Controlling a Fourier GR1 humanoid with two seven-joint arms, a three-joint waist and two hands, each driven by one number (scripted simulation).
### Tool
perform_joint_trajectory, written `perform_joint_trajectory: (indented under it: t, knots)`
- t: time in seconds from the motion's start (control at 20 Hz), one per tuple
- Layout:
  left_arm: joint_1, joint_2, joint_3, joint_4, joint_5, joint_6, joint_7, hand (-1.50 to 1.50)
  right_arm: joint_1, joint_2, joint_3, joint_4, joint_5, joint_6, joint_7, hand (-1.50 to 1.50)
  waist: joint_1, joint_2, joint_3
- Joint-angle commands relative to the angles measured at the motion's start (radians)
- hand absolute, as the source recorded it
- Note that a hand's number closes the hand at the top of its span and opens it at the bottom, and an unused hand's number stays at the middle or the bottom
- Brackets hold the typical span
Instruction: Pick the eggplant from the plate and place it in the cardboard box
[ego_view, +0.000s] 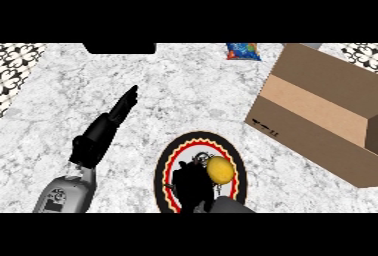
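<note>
Eggplant (221, 170), yellow here, looks light, smooth, likely slippery; right hand (193, 181) fingers curl round its middle over the plate (164, 165) at the tabletop's near edge. Left hand (111, 122) fingers straight.

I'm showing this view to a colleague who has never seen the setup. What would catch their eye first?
First, the patterned plate near the bottom centre, ringed in red and yellow, where the right hand curls beside a yellow, rounded item that does not look like an eggplant. Next, the big open cardboard box at the right. The left hand stretches straight over the marble counter at the left.
</note>
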Motion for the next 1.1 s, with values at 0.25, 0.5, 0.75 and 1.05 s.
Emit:
perform_joint_trajectory:
  t: [0.25,0.5,0.75,1.05]
  knots:
    - [0.003,0.001,0.037,0.035,0.006,0.003,-0.019,0.00,-0.017,-0.182,-0.125,-0.054,0.203,-0.180,0.053,1.50,-0.037,0.014,0.000]
    - [0.016,-0.024,0.019,0.030,-0.004,0.017,-0.019,0.00,0.023,-0.319,-0.176,-0.078,0.377,-0.345,0.106,1.50,-0.031,0.015,0.000]
    - [0.012,-0.054,-0.017,-0.001,-0.034,0.040,0.016,0.00,0.037,-0.408,-0.218,-0.260,0.512,-0.309,0.204,1.50,-0.024,0.014,0.000]
    - [0.008,-0.067,-0.027,-0.017,-0.050,0.052,0.020,0.00,0.110,-0.423,-0.212,-0.673,0.623,-0.121,0.327,1.50,-0.031,0.009,-0.001]
